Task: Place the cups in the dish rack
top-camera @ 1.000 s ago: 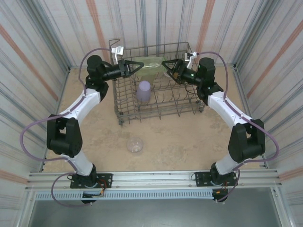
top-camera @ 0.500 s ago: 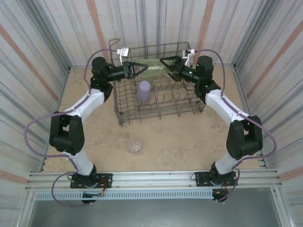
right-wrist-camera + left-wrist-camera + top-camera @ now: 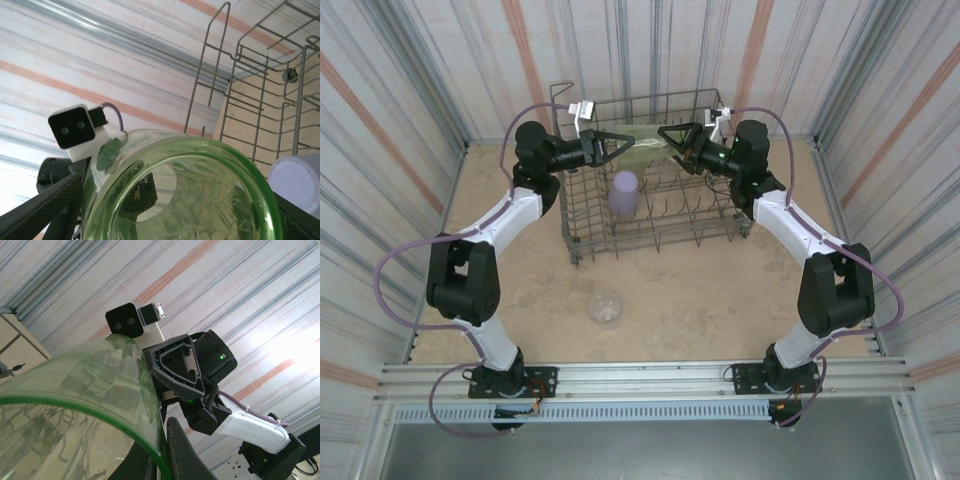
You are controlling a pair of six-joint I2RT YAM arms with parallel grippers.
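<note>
A translucent pale yellow-green cup (image 3: 645,143) hangs on its side above the back of the grey wire dish rack (image 3: 582,250). My left gripper (image 3: 620,143) is shut on this cup's rim (image 3: 75,405), one finger inside and one outside. My right gripper (image 3: 667,140) faces it from the other end, its fingers on either side of the cup's base (image 3: 185,190); whether the pads press on it is unclear. A lavender cup (image 3: 624,192) stands upside down inside the rack. A clear cup (image 3: 606,307) lies on the table in front of the rack.
The rack's tall grid sides and handle wires (image 3: 260,100) rise close beside the held cup. Striped curtain walls enclose the table on three sides. The lavender cup (image 3: 297,182) sits well below the held cup.
Both grippers have drawn closer together over the rack's back. The right gripper's jaws have narrowed around the cup's base. The left gripper keeps its hold on the rim.
</note>
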